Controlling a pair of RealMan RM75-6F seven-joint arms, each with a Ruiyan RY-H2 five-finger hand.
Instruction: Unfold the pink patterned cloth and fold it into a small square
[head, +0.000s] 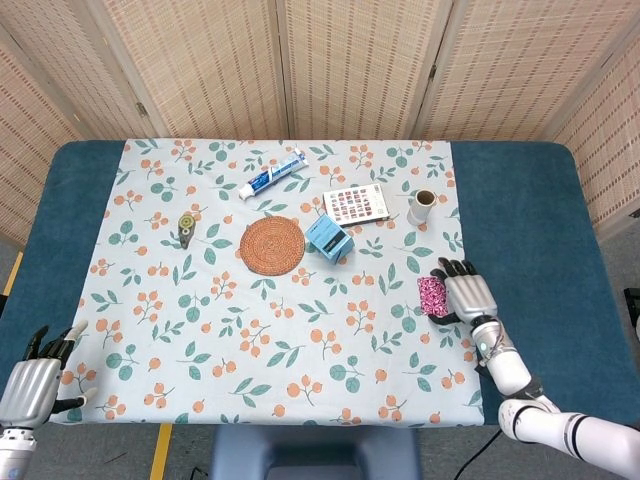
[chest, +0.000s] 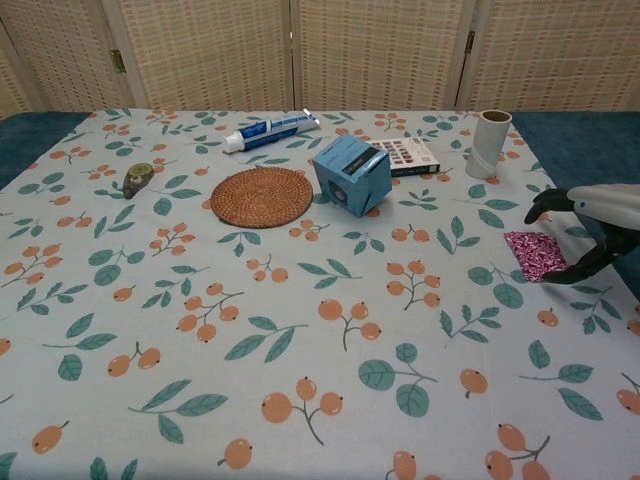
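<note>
a small folded pink patterned cloth (chest: 535, 256) lay flat on the floral tabletop (head: 290, 320) near its right edge. the right hand (head: 467, 294) arched just beside and partly over the cloth, fingers spread; whether a fingertip touched it could not be told. the left hand (head: 32, 378) hovered at the near left corner, fingers apart, holding nothing. a blue cardboard box (chest: 352, 173) sat beside a round woven coaster (chest: 261, 196).

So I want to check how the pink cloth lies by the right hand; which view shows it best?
The chest view: the pink cloth lies flat beside the right hand, its near right corner partly covered by the thumb. In the head view the cloth is smaller, its right edge against the hand.
</note>
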